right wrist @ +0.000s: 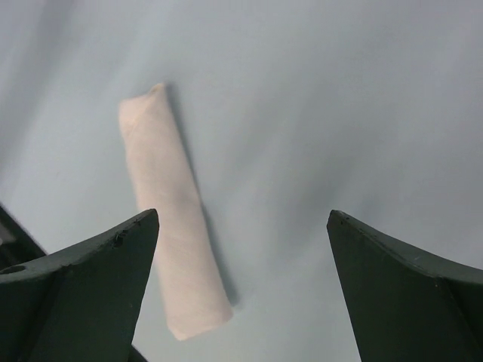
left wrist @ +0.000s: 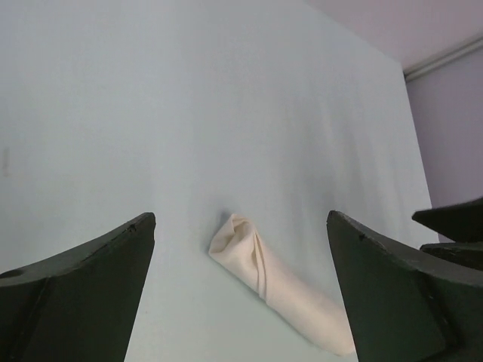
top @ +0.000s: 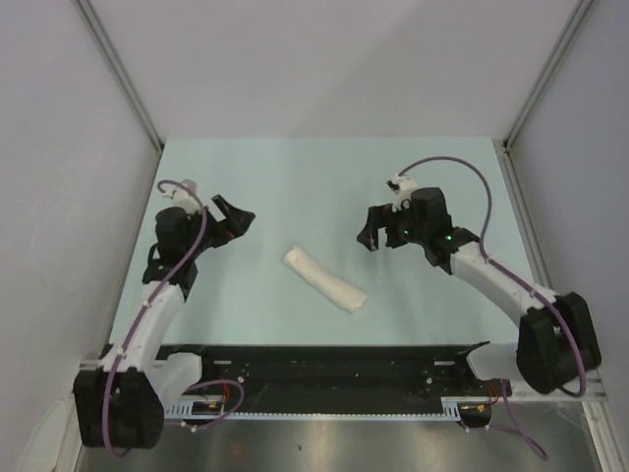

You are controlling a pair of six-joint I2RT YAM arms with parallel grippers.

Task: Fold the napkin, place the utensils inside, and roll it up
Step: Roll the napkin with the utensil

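Note:
The cream-white napkin (top: 325, 280) lies rolled into a tight tube on the pale blue table, slanting from upper left to lower right between the two arms. In the left wrist view the napkin (left wrist: 272, 283) shows its folded end; in the right wrist view the napkin (right wrist: 170, 211) lies lengthwise. The utensils are hidden. My left gripper (top: 236, 218) hovers left of the roll, open and holding nothing. My right gripper (top: 378, 236) hovers to its right, open too, apart from the cloth. Both are empty in the wrist views, left gripper (left wrist: 241, 260) and right gripper (right wrist: 241, 249).
The pale blue table (top: 295, 187) is walled by grey panels at the left, back and right. A black rail (top: 324, 366) with the arm bases runs along the near edge. The right gripper's fingertips (left wrist: 453, 226) show at the left wrist view's right edge.

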